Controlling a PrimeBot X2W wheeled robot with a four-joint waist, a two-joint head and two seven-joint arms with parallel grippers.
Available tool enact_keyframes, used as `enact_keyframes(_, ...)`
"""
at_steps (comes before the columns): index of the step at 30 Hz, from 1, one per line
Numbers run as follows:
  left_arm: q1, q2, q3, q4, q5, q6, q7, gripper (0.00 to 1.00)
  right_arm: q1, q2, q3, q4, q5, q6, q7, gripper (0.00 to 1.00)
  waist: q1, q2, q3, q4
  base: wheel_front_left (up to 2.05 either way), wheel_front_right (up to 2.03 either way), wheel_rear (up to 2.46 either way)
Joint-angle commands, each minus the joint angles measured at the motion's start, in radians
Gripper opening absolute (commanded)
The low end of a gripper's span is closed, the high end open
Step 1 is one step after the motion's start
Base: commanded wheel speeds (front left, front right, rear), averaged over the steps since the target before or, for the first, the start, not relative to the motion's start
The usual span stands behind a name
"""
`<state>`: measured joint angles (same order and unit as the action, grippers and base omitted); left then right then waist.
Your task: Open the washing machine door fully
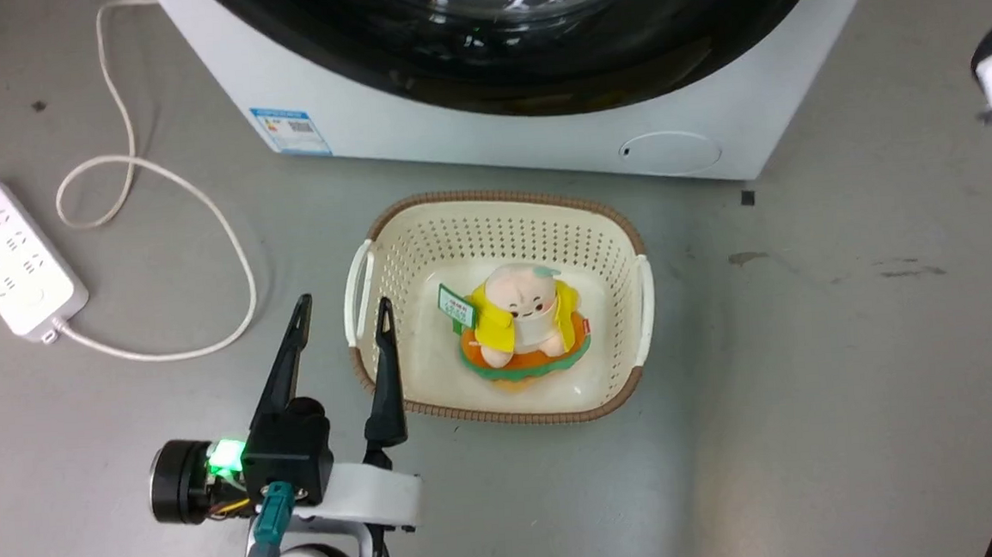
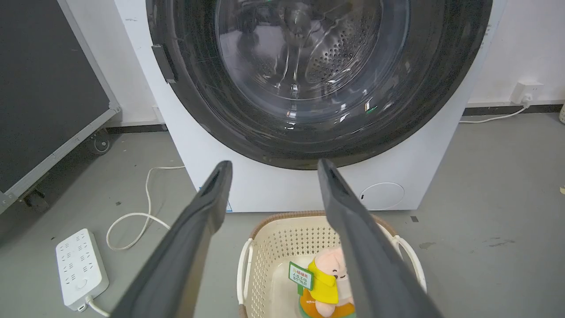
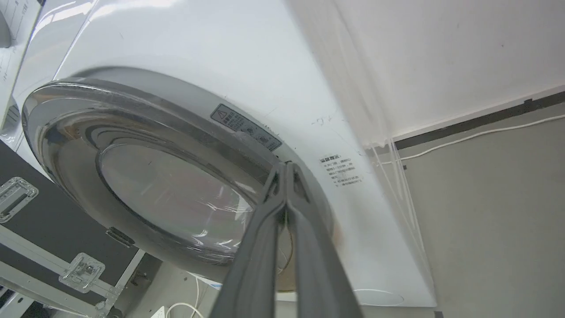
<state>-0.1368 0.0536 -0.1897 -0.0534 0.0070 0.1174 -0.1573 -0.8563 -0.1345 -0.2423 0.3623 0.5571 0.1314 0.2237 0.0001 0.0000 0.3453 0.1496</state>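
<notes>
My left claw (image 1: 343,307) hangs low on my left side, its two dark fingers spread wide and pointing forward. My right claw (image 3: 285,167) is pinched fully closed, fingertips pressed together.

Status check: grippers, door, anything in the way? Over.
Left gripper open, beside basket. Right gripper shut, tips at door rim. Door looks closed. Basket with toy on floor before the machine.

The washing machine door (image 2: 318,79) is glossy black around clear glass; the basket (image 1: 493,231) is perforated cream plastic.
</notes>
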Motion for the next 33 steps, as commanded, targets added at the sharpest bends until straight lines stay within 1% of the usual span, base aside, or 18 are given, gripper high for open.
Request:
enact_keyframes(1, -0.022, 0.006, -0.009, -0.005, -0.001, 0.007, -0.010, 1.00, -0.044, -0.004, -0.011, 0.021, 0.021, 0.000, 0.015, 0.00, -0.0001, 0.0000, 0.011, 0.008, 0.00, 0.00, 0.00)
enact_keyframes(11, -0.049, 0.007, -0.044, -0.012, -0.004, 0.030, -0.031, 1.00, -0.252, -0.017, -0.110, 0.269, 0.085, 0.000, 0.214, 0.00, -0.0001, 0.0000, 0.068, 0.040, 0.00, 0.00, 0.00)
enact_keyframes(22, -0.079, 0.008, -0.085, -0.018, -0.010, 0.054, -0.054, 1.00, -0.491, -0.066, -0.243, 0.509, 0.131, 0.000, 0.355, 0.00, -0.0001, 0.0000, 0.129, 0.076, 0.00, 0.00, 0.00)
enact_keyframes(27, -0.094, 0.009, -0.100, -0.021, -0.013, 0.064, -0.065, 1.00, -0.591, -0.088, -0.288, 0.600, 0.147, 0.000, 0.406, 0.00, -0.0001, 0.0000, 0.155, 0.090, 0.00, 0.00, 0.00)
enact_keyframes(33, -0.111, 0.012, -0.119, -0.026, -0.012, 0.077, -0.077, 1.00, -0.696, -0.108, -0.330, 0.705, 0.172, -0.001, 0.493, 0.00, -0.0001, 0.0000, 0.182, 0.102, 0.00, 0.00, 0.00)
